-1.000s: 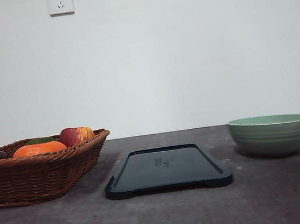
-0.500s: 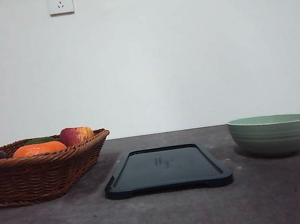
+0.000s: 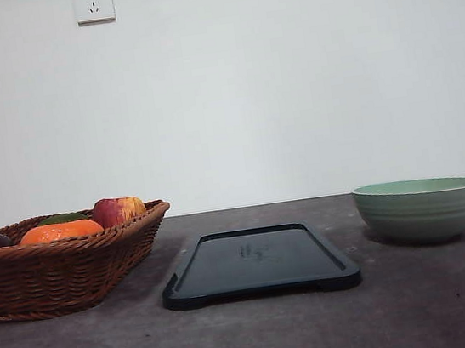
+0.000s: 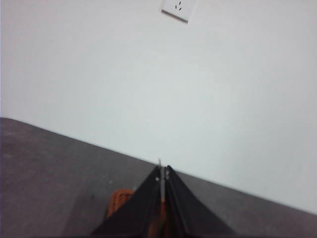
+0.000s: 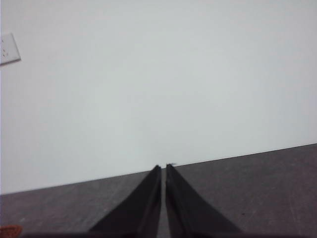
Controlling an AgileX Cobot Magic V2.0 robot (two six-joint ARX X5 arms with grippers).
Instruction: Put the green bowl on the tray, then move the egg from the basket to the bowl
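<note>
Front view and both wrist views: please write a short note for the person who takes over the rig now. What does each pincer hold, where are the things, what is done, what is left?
Left pincer: shut, holding nothing. Right pincer: shut, holding nothing.
Green bowl: on the table at the right, apart from the tray.
Tray: centre of the table, nothing on it.
Basket: at the left, with an apple and an orange fruit in it; I cannot see an egg from here.
Done: nothing yet.
Left: bowl onto tray, then egg from basket into bowl.
</note>
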